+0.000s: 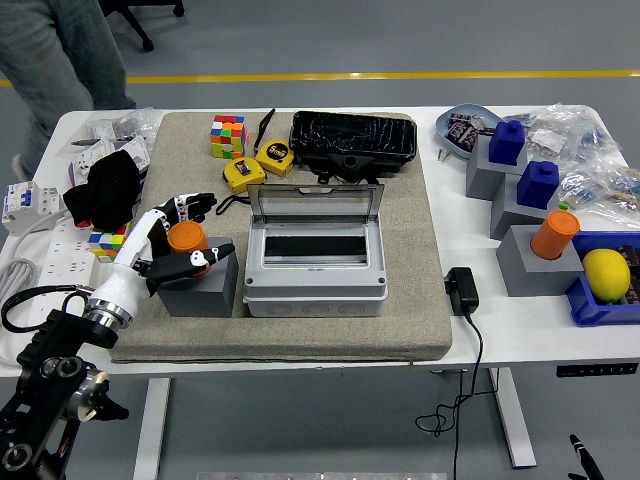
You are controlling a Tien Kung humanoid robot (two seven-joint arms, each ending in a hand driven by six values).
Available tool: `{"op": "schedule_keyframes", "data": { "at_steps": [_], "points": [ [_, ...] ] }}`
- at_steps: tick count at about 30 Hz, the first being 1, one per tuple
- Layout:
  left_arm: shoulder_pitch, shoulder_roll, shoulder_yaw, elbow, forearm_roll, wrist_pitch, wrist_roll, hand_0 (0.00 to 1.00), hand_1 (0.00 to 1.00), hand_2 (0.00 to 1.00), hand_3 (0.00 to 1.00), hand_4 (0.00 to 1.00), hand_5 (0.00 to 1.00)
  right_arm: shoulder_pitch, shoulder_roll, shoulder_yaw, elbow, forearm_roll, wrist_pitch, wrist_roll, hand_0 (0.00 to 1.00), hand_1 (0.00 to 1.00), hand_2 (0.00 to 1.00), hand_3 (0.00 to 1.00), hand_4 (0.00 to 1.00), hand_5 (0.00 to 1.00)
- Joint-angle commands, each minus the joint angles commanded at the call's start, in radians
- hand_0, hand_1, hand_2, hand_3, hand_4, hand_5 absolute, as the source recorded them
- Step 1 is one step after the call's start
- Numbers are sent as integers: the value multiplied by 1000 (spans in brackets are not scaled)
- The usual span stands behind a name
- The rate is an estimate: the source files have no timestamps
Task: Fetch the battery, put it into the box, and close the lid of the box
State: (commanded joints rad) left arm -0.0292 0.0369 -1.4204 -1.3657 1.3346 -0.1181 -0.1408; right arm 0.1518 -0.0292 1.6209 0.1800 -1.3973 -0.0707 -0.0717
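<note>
While a person's legs (70,50) stand on grey floor at the upper left, the left hand (165,245) curls its fingers around the orange battery (186,237) atop a grey block (198,285). Right of it, on the beige mat (400,290) covering the white table (540,330), sits the open-lidded box (315,262).

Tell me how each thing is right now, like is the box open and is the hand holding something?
Grey plastic box: lid up, open, nothing visible inside.
Orange cylindrical battery: upright on the small grey block, not yet lifted clear.
Left hand: fingers curled around the battery.
Second orange cylinder: standing on a grey block at right, untouched.
Yellow lemon: lying in the blue tray.
</note>
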Motion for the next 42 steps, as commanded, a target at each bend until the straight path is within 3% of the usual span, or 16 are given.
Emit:
{"op": "schedule_keyframes", "data": {
  "at_steps": [8,9,32,33,42],
  "points": [
    [3,-5,5,9,-31,6,-8,689,744,697,703,998,2,0,1,-1,0,2,0,0,862,749,750,806,998,998],
    [2,-5,6,9,-36,6,-8,637,716,669,690,998,2,0,0,0,0,2,0,0,863,749,750,806,998,998],
    [3,-8,15,24,-62,8,-12,623,687,630,666,998,2,3,1,8,0,0,3,3,864,749,750,806,998,998],
    [3,-9,16,25,-62,8,-12,602,645,540,590,998,2,3,0,8,0,0,3,3,863,749,750,806,998,998],
    [2,-10,19,24,-64,21,-13,549,627,508,538,998,2,3,1,9,0,0,4,5,864,749,750,806,998,998]
  ]
}}
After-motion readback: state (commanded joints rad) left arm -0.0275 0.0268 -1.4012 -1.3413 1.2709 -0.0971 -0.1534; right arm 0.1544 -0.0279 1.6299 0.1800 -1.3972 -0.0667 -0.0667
